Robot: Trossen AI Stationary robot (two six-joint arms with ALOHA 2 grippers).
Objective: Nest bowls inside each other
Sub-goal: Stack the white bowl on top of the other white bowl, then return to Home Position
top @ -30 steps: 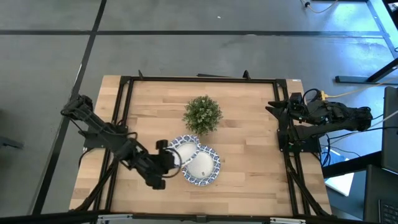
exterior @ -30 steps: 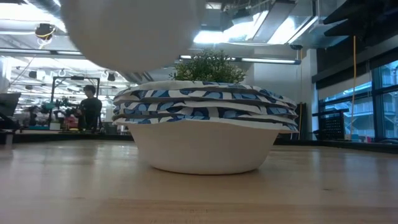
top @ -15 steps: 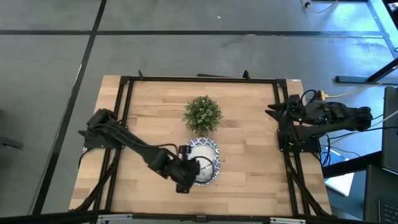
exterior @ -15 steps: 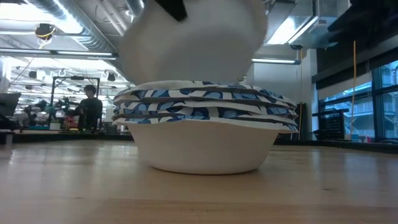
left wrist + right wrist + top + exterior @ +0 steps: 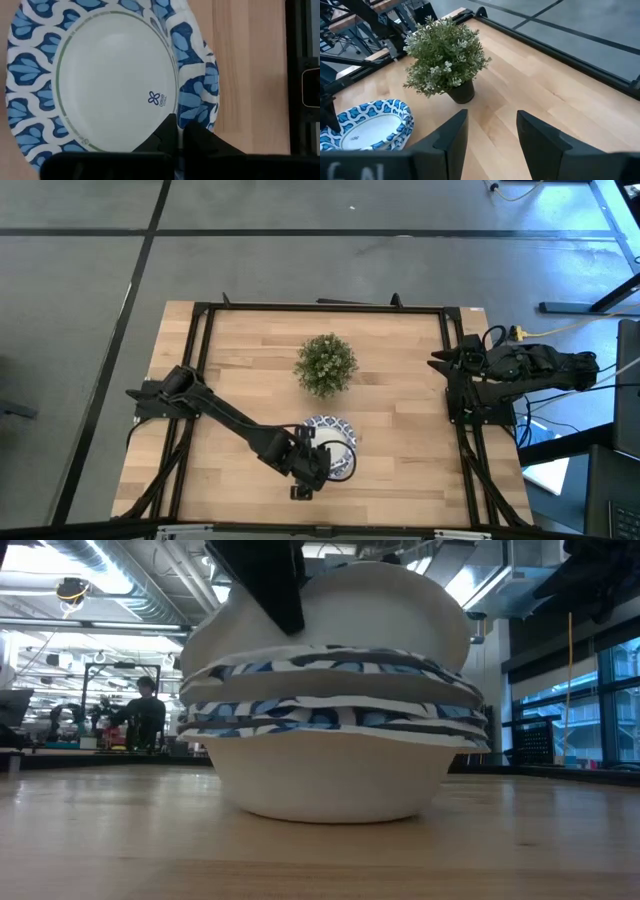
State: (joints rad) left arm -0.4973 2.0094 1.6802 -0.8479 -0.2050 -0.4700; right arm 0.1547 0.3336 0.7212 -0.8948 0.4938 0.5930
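Bowls (image 5: 330, 448) sit in one nested pile near the front edge of the desk, a little right of its middle, with the potted plant (image 5: 326, 364) well apart toward the back edge. The left gripper (image 5: 312, 465) is at the pile's front-left rim, its fingers (image 5: 197, 140) clenched on the patterned edge of the top bowl (image 5: 107, 75), which lies beyond the fingertips, so any settling or letting go happens with the bowl straight ahead of that gripper. In the low view the top bowl (image 5: 400, 600) looks tipped, one side raised above the stacked rims (image 5: 330, 705), so it is probably not yet fully seated. The left arm is far nearer; the right gripper (image 5: 487, 132) waits at the right edge of the desk, fingers spread and holding nothing. Each bowl is round and shallow, white inside with a blue-and-white leaf-like rim, and being round has no long axis to line up
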